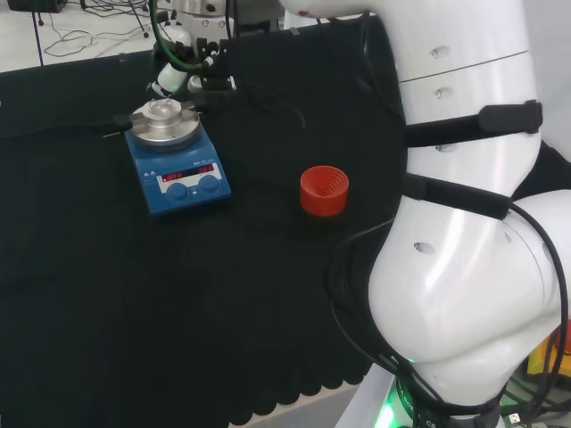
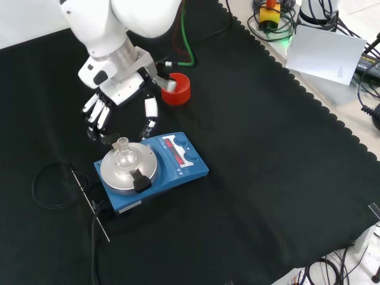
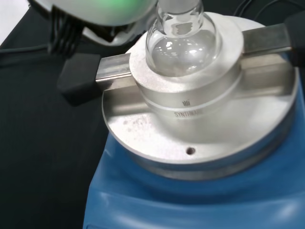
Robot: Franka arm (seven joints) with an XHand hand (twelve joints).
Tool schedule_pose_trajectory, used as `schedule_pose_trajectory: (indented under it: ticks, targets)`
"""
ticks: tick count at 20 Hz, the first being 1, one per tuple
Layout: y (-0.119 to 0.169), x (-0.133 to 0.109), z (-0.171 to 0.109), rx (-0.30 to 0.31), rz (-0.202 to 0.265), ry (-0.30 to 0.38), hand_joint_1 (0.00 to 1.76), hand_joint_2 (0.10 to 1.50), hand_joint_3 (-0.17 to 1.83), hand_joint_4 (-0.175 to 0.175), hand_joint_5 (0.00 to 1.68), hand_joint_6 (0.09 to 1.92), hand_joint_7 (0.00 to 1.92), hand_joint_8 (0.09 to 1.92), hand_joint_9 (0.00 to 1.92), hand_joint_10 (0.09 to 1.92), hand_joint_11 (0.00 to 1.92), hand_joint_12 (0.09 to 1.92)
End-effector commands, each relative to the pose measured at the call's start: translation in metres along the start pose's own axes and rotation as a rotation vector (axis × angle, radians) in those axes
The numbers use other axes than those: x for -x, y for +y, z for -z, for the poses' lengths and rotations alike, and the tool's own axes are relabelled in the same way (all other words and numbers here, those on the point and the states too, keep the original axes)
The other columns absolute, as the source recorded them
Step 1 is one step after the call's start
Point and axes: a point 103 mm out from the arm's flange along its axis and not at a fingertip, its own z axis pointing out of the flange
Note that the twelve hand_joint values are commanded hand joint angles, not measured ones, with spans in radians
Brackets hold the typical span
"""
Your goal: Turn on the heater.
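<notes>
In the front view the hand [image 2: 122,98] hangs just above and behind the heater [image 2: 151,172], fingers spread and relaxed, holding nothing. The blue heater sits at the left of the cloth in the head view [image 1: 178,160], with a clear round-bottom flask [image 2: 124,155] seated in its metal block.

To do this well, we judge the hand must come round to the front panel, where two knobs [image 2: 187,155] sit beside the red display, and meet one fingertip-first without knocking the flask's neck.

The wrist view shows the flask [image 3: 183,40] nested in the block and its handles, not the knobs; the front view shows the red ribbed ring [image 2: 176,89] beyond the hand.
</notes>
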Motion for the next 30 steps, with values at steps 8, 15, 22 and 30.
schedule_pose_trajectory:
  ticks: [8, 15, 22, 30]
  targets:
    - [-0.116, 0.002, 0.025, 0.076, -0.042, -0.033, 0.87, 0.61, 0.58, -0.032, 0.52, 0.69, 0.29, 0.69, 0.51, 0.65, 0.17, 1.39]
    - [-0.162, -0.014, -0.006, 0.011, -0.032, -0.059, 0.9, 0.63, 0.61, -0.039, 0.55, 0.68, 0.45, 0.69, 0.66, 0.62, 0.29, 1.35]
    - [-0.188, -0.004, -0.021, -0.066, -0.045, -0.109, 0.95, 0.65, 0.67, -0.05, 0.54, 0.68, 0.73, 0.71, 0.94, 0.56, 0.5, 1.3]
    - [-0.197, -0.019, -0.052, -0.223, -0.063, -0.132, 0.95, 0.66, 0.7, -0.051, 0.48, 0.63, 0.92, 0.75, 1.07, 0.56, 0.6, 1.27]
